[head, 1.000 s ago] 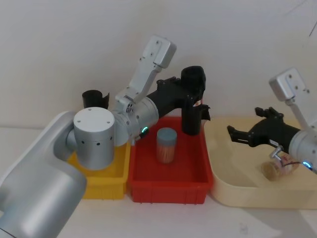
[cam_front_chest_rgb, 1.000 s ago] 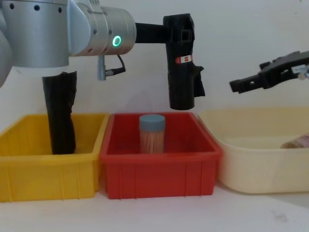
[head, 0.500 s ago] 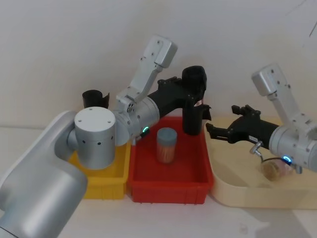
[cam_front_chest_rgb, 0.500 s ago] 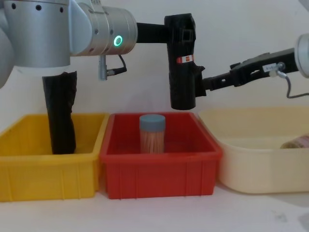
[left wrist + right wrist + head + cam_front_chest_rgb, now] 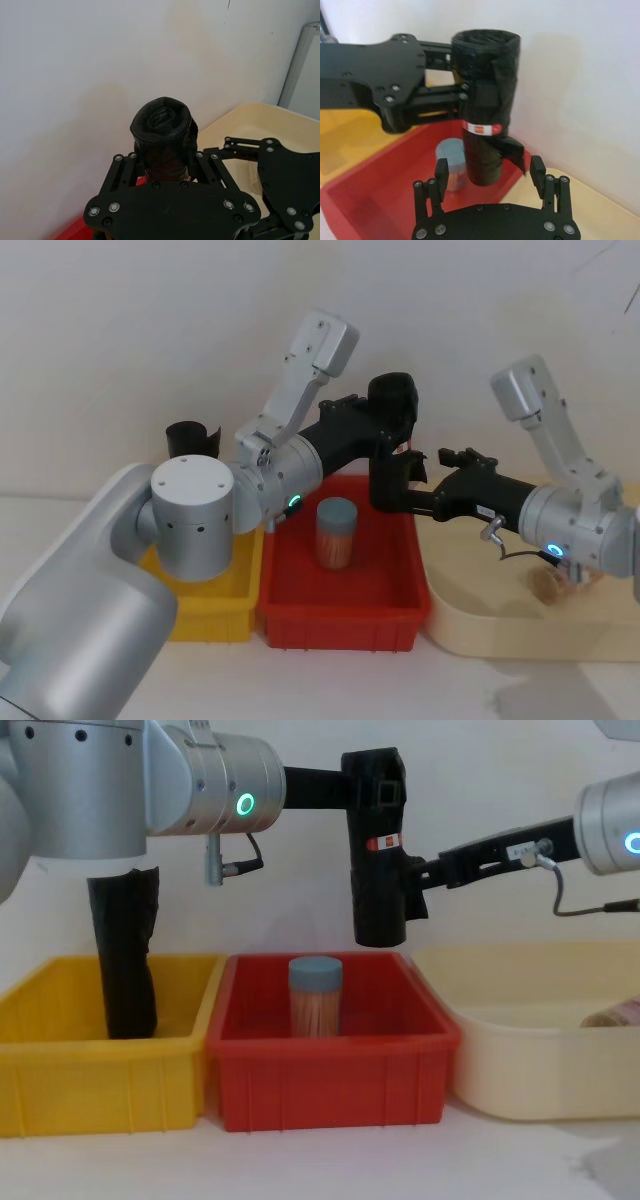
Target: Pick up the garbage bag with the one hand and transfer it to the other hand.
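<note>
Background: plain white wall; white desk [image 5: 330,1165] carrying three bins in a row.

Left: yellow bin [image 5: 60,1080]. A plain black roll [image 5: 125,960] stands upright in it, its top well above the rim.

Left arm, green ring [image 5: 243,805] lit, reaches across from the left at height. Left end effector [image 5: 375,790] is pinching the upper part of the garbage bag [image 5: 378,890]; in the left wrist view a finger sits tight against each side of the roll. The bag hangs upright in the air over the back right part of the red bin [image 5: 330,1090], its lower end above the rim and touching nothing below. Its red-and-white label [image 5: 382,844] faces forward, just under the grip.

Centre: in the red bin stands a jar [image 5: 315,995] with a blue lid, upright, lower than the bag and slightly to its left.

Right arm, blue ring [image 5: 633,842] lit, comes in from the right at bag height. Right end effector [image 5: 489,172] is spread, with its fingertips just short of the bag's lower half, below the label. The right wrist view shows the bag still ahead of the fingertips, so there is no contact.

Right: cream tub [image 5: 540,1070]. A brownish item [image 5: 615,1013] lies in it near the right edge; I cannot tell what it is.
</note>
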Robot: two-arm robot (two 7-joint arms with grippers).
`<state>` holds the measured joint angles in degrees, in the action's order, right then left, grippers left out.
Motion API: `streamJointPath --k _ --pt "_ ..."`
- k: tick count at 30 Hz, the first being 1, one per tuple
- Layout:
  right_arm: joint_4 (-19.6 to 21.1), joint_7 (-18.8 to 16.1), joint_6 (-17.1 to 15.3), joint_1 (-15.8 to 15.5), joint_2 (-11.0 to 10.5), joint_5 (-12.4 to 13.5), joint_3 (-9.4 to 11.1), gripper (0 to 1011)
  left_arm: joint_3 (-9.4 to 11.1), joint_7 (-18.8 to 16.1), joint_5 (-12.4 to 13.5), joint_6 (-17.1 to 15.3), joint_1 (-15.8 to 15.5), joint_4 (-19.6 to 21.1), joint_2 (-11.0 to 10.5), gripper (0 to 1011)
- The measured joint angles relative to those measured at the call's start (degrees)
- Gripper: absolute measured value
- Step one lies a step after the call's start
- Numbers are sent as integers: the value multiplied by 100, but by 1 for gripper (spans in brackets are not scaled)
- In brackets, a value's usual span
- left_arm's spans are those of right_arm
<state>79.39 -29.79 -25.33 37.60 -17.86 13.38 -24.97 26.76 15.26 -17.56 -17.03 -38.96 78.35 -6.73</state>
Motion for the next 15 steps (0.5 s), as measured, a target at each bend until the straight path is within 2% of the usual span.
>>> streamJointPath --k 9,15 --pt "-226 -114 63 165 167 98 -109 999 0 0 0 0 -1 -1 1 435" --pt "-521 -169 166 330 311 129 -206 999 -1 -2 0 0 -1 -1 0 435"
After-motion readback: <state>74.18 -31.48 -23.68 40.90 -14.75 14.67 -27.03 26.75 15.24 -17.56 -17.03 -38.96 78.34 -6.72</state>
